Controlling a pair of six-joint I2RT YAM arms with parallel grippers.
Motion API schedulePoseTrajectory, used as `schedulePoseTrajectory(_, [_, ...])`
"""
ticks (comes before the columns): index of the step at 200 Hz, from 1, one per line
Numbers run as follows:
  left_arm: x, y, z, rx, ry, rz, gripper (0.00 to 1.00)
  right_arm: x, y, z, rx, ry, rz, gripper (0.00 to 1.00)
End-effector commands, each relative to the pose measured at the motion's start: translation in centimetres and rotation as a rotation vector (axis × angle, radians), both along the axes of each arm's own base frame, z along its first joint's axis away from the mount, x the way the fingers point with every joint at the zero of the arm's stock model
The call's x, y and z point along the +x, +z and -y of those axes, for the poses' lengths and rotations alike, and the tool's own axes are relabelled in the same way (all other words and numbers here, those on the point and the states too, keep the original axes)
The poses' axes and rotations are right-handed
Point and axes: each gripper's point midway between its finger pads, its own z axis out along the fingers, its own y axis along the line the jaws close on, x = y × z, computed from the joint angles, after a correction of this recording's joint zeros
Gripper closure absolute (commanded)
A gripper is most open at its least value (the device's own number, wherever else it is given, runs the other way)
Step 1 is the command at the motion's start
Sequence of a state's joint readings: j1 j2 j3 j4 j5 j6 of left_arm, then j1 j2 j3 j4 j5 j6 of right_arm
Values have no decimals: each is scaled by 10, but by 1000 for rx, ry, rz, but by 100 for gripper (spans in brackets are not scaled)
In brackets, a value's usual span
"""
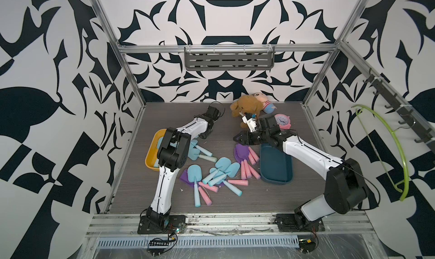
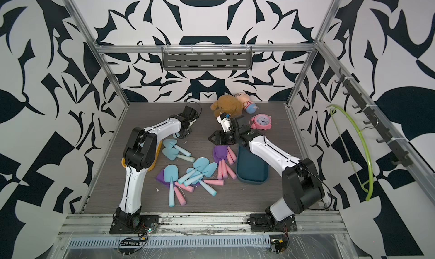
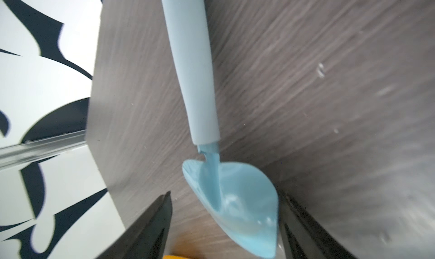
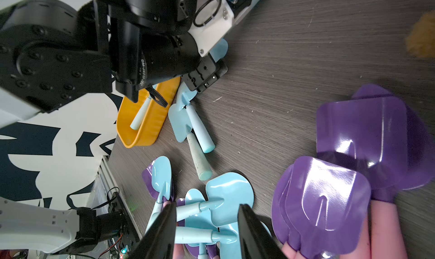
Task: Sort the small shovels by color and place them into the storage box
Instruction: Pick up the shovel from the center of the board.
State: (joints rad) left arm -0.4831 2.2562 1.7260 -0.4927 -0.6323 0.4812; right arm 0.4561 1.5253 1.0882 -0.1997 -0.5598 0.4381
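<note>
Left end effector [image 3: 224, 193] spread around blue shovel [image 3: 190, 69], handle end cut off; right end effector [image 4: 207, 205] spread.

Glossy plastic blades on the purple shovels [image 4: 329, 194], matt wood-grain tabletop [image 4: 294, 46], fuzzy plush bear [image 1: 247, 106], brushed metal frame [image 1: 153, 49]

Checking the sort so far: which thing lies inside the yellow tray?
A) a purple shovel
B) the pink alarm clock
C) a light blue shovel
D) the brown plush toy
C: in the right wrist view a light blue shovel lies in the yellow tray.
</note>
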Motion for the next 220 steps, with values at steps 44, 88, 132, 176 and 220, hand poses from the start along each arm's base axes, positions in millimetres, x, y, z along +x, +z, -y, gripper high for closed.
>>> schedulePoseTrajectory(44, [1,-33,-3,82,-12,3,28,0,16,0,17,4,69,53])
schedulePoseTrajectory(88, [-4,-45,-8,114,-8,-9,49,0,16,2,5,-1,78,53])
schedulePoseTrajectory(132, [-5,-15,-4,116,-25,52,80,5,21,7,-15,-25,123,53])
schedulePoseTrajectory(176, [-15,39,1,0,-19,85,100,11,47,15,-47,-33,275,53])
schedulePoseTrajectory(220, [-66,75,17,-214,-95,-38,100,8,77,15,-49,39,457,52])
